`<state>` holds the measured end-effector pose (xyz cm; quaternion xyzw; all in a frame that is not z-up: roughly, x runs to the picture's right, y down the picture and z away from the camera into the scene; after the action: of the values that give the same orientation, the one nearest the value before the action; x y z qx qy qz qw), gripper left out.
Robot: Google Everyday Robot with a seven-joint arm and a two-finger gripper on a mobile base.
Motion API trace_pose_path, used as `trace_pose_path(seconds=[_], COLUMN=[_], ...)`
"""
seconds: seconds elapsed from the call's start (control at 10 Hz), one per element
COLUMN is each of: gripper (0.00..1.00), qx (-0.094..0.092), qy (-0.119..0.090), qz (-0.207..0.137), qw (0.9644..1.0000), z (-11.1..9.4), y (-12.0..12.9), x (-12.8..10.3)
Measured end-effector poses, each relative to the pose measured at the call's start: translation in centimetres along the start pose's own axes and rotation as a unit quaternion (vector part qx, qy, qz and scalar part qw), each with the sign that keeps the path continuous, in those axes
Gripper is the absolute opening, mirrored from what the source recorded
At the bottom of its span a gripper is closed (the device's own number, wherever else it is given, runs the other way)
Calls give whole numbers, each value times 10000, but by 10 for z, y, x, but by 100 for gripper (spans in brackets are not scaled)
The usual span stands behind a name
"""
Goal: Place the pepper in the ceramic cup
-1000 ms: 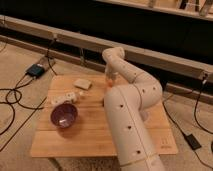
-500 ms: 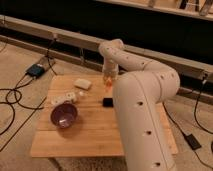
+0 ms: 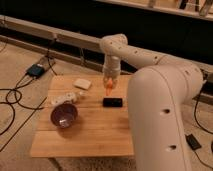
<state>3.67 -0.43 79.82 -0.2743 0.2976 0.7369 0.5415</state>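
My gripper (image 3: 109,83) hangs over the back middle of the wooden table (image 3: 90,135), pointing down and shut on the pepper (image 3: 109,90). The pepper is a small orange piece sticking out below the fingers, well above the tabletop. The ceramic cup (image 3: 64,98) is hidden behind my arm; something small and white lies at the table's left, well left of the gripper and right behind the purple bowl.
A purple bowl (image 3: 64,115) stands at the front left. A black rectangular block (image 3: 112,102) lies below the gripper. A flat white object (image 3: 82,83) sits at the back left. My large white arm (image 3: 160,110) fills the right side. Cables run over the floor at left.
The arm's near links have swung across the right of the view. The gripper, still shut on the pepper, has moved up and across above the black block.
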Motion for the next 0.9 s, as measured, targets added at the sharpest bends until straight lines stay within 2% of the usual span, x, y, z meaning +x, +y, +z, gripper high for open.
trace_pose_path(seconds=[0.2, 0.4, 0.6, 0.8, 0.9], gripper=[0, 0, 0, 0, 0], qx=[-174, -428, -843, -1229, -1461], qy=[229, 566, 1001, 1390, 1601], qz=[188, 447, 743, 997, 1178], qw=[9994, 9965, 9886, 9776, 9691], z=[-13, -16, -15, -14, -14], y=[-6, -9, -8, -13, -21], x=[27, 55, 82, 98, 103])
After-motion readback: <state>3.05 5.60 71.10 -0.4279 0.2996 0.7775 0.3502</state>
